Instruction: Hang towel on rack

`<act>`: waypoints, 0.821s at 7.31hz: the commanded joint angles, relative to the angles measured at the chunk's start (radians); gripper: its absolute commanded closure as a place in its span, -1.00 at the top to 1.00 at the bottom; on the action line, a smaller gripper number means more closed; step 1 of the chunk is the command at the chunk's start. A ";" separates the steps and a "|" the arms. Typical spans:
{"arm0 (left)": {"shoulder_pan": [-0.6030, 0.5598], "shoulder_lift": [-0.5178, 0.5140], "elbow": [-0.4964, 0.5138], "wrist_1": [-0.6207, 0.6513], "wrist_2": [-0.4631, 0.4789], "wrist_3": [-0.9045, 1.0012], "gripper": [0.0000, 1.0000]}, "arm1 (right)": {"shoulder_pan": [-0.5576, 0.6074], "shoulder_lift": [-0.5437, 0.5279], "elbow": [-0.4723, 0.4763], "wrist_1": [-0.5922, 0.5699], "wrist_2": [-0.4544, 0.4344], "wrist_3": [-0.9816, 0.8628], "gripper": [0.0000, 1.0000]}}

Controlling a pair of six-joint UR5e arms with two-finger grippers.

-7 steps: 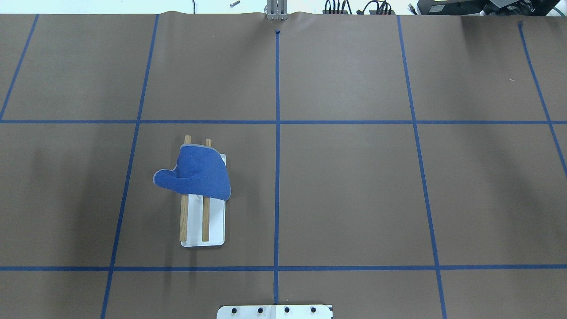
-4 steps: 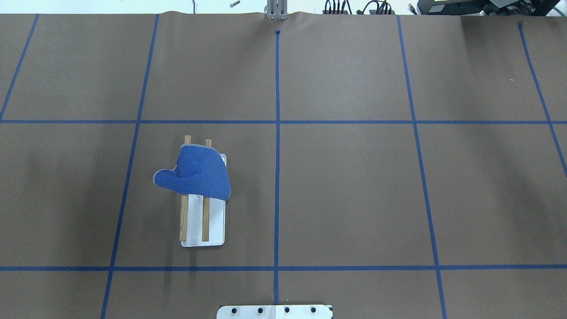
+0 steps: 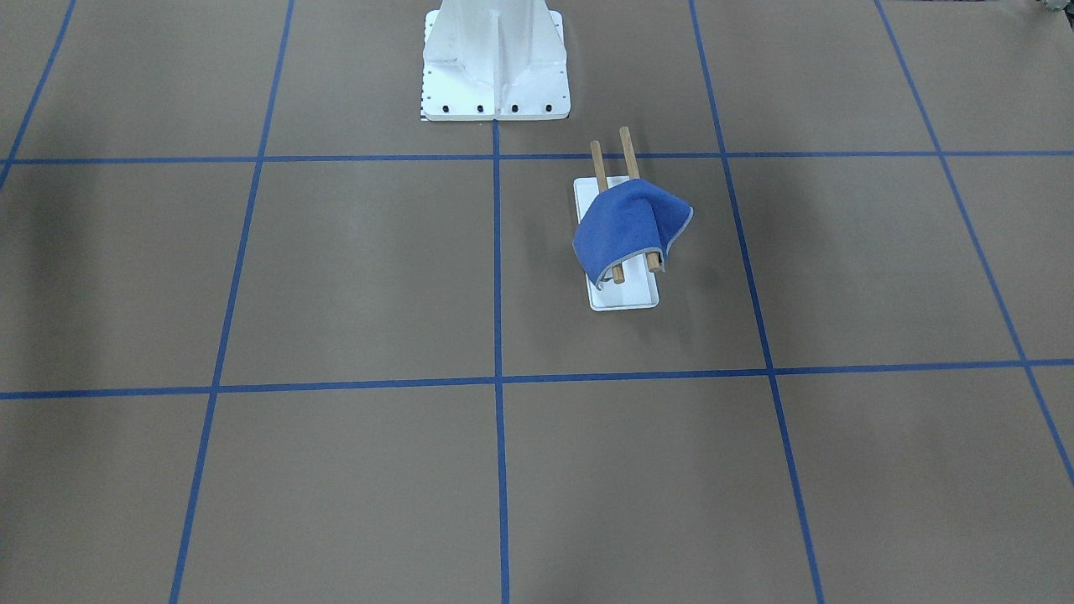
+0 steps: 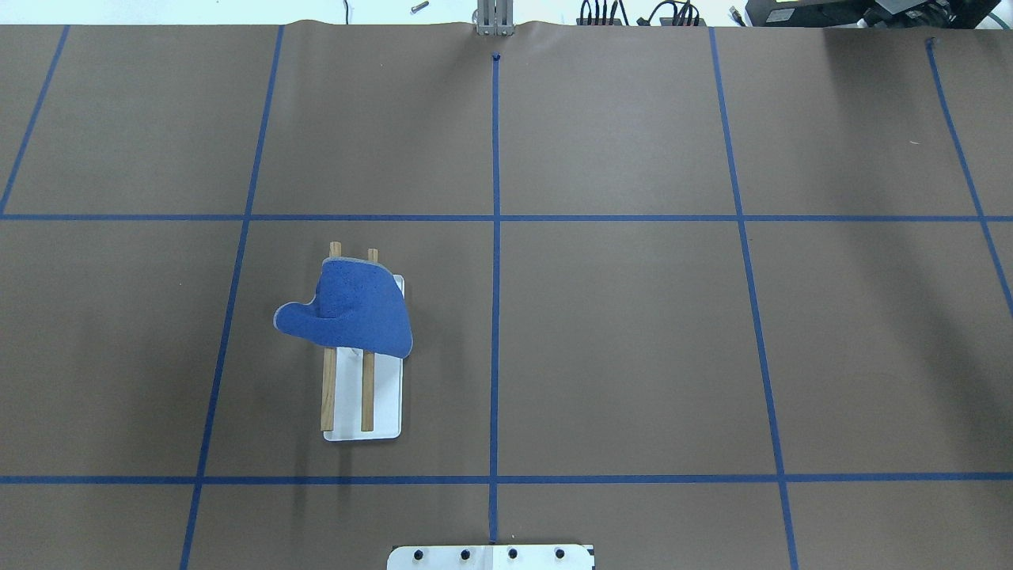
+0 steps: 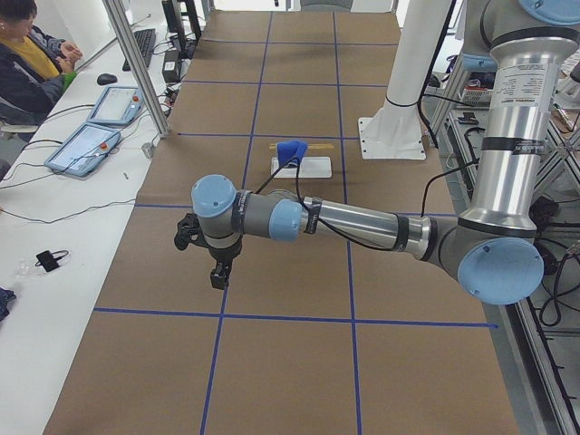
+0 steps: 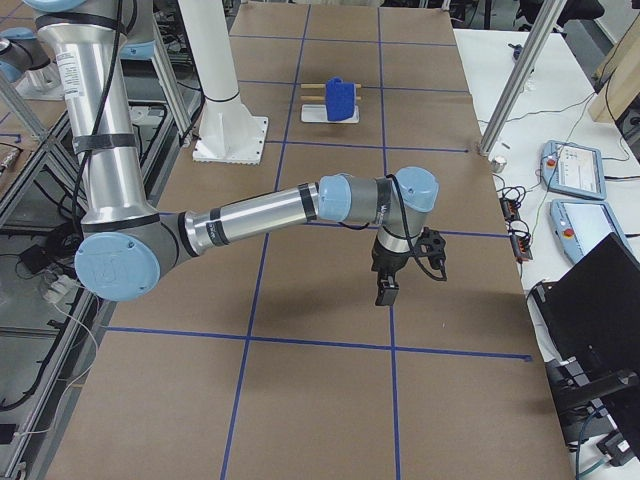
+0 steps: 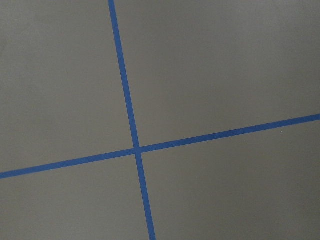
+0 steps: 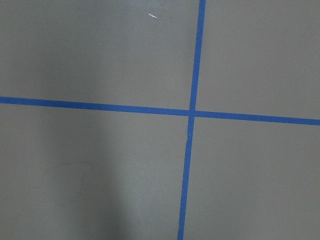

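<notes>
brown-papered table point(image 4: 633, 356) bears the rack point(image 4: 368, 396) with the towel point(image 4: 356, 309) draped across both rods — we judge hanging done — left gripper point(image 5: 217, 275) and right gripper point(image 6: 386, 290) hover far off, opening we cannot tell; next, just park.

Side views only: left claw point(image 5: 217, 275) and right claw point(image 6: 386, 290), small; jaw gap unreadable. Well apart from both, towel point(image 4: 348, 313) hides much of rack point(image 4: 368, 396) rods. White pedestal point(image 4: 491, 556) cut by frame edge.

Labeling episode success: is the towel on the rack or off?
On. The towel drapes over the rack, across both rods, bunched toward one end rather than spread flat.
</notes>
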 commanded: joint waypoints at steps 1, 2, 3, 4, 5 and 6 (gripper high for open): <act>0.000 0.002 -0.002 -0.002 -0.003 -0.002 0.95 | 0.000 -0.003 -0.005 0.000 0.002 -0.002 1.00; 0.000 0.000 -0.006 -0.006 -0.003 -0.002 0.96 | 0.000 -0.005 -0.005 0.000 0.002 -0.002 1.00; 0.000 0.005 -0.024 -0.040 -0.003 -0.003 0.95 | 0.000 -0.008 0.004 0.000 0.002 -0.002 1.00; 0.000 0.009 -0.025 -0.066 -0.002 -0.003 0.96 | 0.000 -0.006 -0.004 0.002 0.002 -0.002 1.00; 0.000 0.002 -0.025 -0.068 -0.002 -0.003 0.96 | 0.000 -0.008 0.002 0.002 0.002 -0.002 1.00; -0.001 0.011 -0.026 -0.086 0.001 -0.006 0.96 | 0.000 -0.009 0.007 0.002 0.002 -0.002 1.00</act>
